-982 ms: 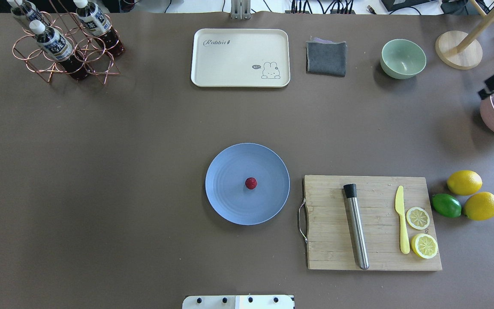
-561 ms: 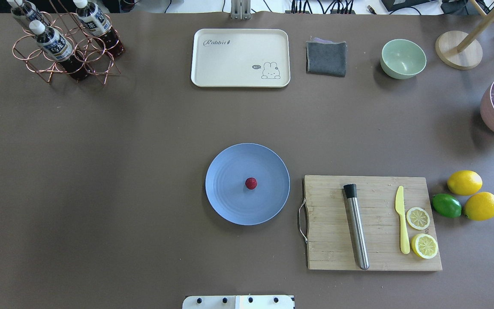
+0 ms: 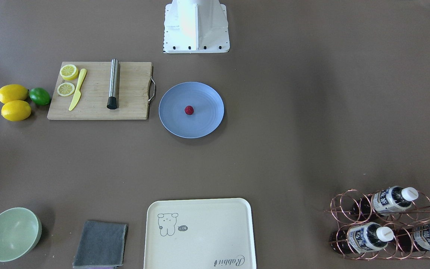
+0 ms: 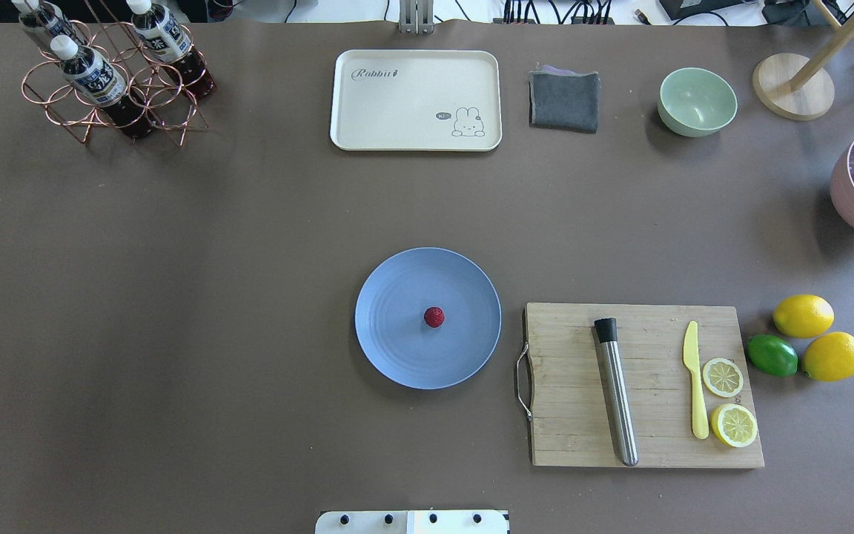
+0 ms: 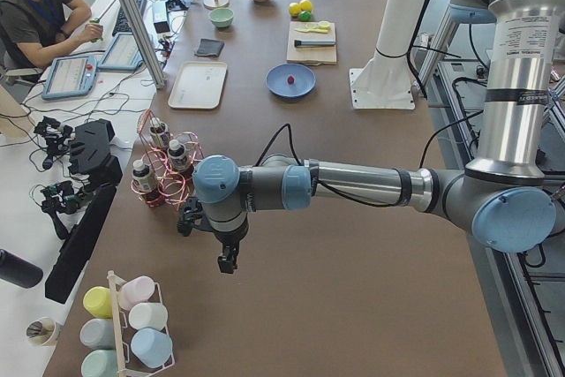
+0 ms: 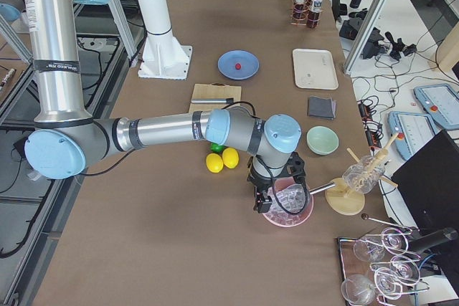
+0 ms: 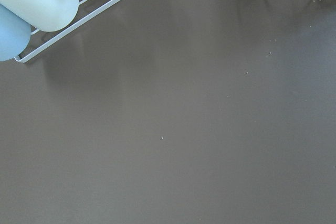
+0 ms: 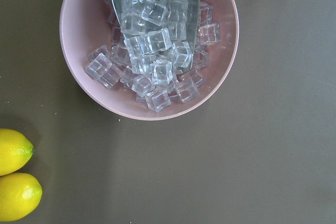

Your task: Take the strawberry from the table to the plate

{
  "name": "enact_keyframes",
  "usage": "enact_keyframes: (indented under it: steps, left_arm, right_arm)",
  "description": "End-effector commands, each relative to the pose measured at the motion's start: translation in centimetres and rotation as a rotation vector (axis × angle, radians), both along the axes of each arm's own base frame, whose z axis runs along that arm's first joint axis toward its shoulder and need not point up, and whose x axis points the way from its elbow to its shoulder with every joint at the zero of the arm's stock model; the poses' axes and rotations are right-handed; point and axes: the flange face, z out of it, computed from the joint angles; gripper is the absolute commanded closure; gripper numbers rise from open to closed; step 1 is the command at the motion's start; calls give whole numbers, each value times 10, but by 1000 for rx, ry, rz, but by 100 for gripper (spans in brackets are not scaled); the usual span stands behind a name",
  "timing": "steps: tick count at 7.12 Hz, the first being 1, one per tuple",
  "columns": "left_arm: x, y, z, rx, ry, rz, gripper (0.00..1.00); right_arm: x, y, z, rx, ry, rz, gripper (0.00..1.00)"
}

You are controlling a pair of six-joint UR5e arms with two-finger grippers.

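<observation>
Strawberry [image 4: 434, 317] on plate [image 4: 396, 350]; side views alone show left pincer [image 5: 228, 262], right pincer [image 6: 260, 206], states unreadable.

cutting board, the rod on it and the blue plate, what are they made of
Cutting board: wood, probably bamboo, matte; pale tan strips with grain lines.
Rod: brushed metal, likely stainless steel, by its soft sheen; the black end cap looks like plastic or rubber.
Plate: matte light blue, even colour, faint concentric rings; probably plastic or melamine, possibly ceramic.

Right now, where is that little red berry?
In the overhead view, the strawberry sits at the middle of the light-blue plate, just left of the wooden cutting board.
</observation>
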Motion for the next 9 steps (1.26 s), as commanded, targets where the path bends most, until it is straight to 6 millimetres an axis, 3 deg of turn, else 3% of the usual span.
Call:
enact_keyframes:
  steps: [1, 9]
  left_arm:
    - [1, 17, 16, 3, 0, -2, 2]
    - [1, 20, 18, 6, 1, -4, 2]
  right_arm:
    - [1, 0, 0, 1, 2, 0, 0]
    - [0, 0, -1, 3, -1, 0, 0]
